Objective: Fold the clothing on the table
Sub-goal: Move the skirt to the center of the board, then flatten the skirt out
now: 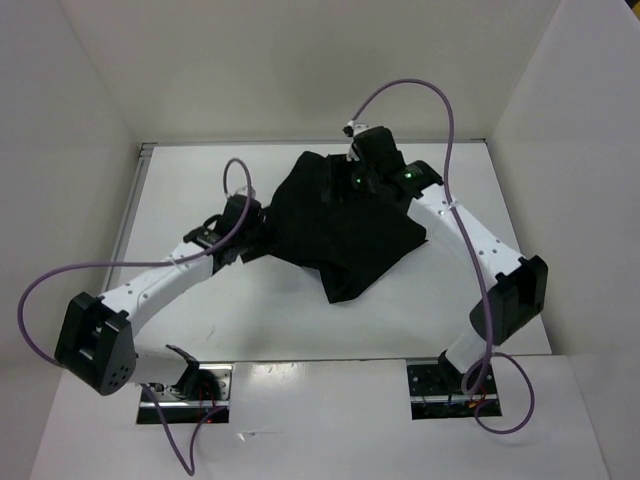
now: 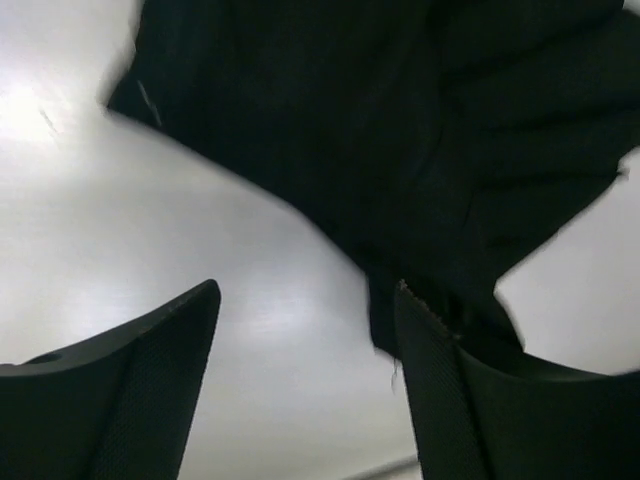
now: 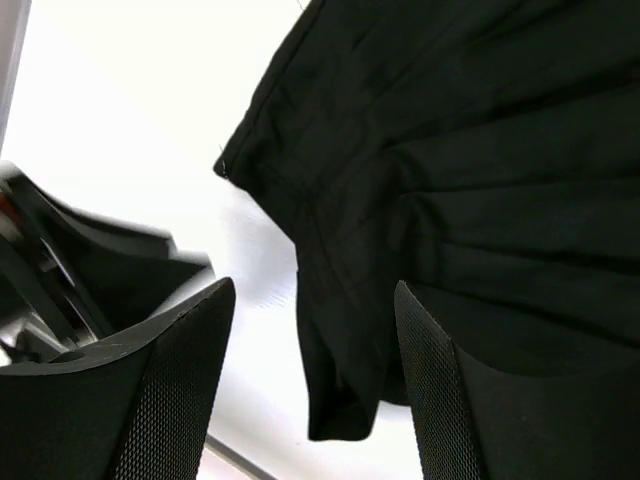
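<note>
At the near edge of the worktop, a flat, smooth white slab with a thin metal strip along its left edge, two white-shelled arms rise from their bases. Limp purple cables loop off them.

Toward the left edge, the left tool hovers well above the worktop at the left margin of the clothing. In its wrist view the left tool is spread apart, with bare, glossy worktop between the two black fingers. Their inner faces carry a fine dotted mesh texture. A ragged corner of the clothing comes down to the right-hand finger; I cannot tell whether they touch.

The clothing is a soft, matte black heap at the middle of the worktop, irregular in outline. One pointed corner aims at the near edge, and the bulk reaches close to the far edge.

Over its far right part stands the right tool. In its wrist view the right tool is also parted and clamps nothing. The clothing below shows long parallel pleat ridges and a stitched hem, and a loose flap lies in the gap beside the right-hand finger.

Beyond the far edge stand plain white walls.
</note>
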You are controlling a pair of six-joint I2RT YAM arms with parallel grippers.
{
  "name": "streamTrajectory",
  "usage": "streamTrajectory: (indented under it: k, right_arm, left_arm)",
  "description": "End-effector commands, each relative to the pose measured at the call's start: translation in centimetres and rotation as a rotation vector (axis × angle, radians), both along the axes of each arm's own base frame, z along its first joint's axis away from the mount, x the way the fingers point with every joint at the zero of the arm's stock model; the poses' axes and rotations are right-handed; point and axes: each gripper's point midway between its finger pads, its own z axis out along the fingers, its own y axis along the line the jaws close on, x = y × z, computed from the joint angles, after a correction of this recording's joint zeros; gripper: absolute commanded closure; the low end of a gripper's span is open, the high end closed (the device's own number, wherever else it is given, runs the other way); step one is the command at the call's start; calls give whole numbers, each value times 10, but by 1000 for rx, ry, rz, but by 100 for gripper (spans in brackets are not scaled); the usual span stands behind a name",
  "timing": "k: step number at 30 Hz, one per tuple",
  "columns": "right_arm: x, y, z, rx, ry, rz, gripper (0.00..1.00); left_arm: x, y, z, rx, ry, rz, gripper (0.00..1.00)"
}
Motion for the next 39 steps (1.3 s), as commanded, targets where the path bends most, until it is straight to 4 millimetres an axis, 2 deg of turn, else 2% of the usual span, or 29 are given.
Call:
streamTrajectory:
  k: [1,4,7,13,15,20,25,33,37,39]
  right_arm:
    - [-10,-17,-66,-52,152,-77,30]
    - [-30,-15,-93,-36,238,-49,30]
    - [-45,-19,-113,-30,307,-66,30]
    - [-62,-28,-125,-27,339,-91,30]
    - [-68,-29,-132,-29,365,-93,30]
    - [-70,-34,-143,-40,395,-112,30]
    - [-75,-37,-155,-64,431,-115,30]
    - [-77,-38,-159,-74,446,-117,30]
    - [-77,-38,-159,-74,446,-117,30]
    - [-77,-38,-159,-74,446,-117,30]
  left_arm:
    - [60,41,45,199,-177,136,24]
    - [89,51,57,316,-214,139,25]
    - [112,58,50,398,-208,94,25]
    - [135,73,5,467,-108,58,34]
    - [141,68,-3,444,-102,31,37]
    - [143,56,-17,394,-88,-34,39]
    - [140,41,-42,350,-30,-111,39]
    - [139,38,-65,347,13,-130,39]
    - [142,34,-71,331,30,-123,51]
    - [143,31,-68,315,24,-132,58]
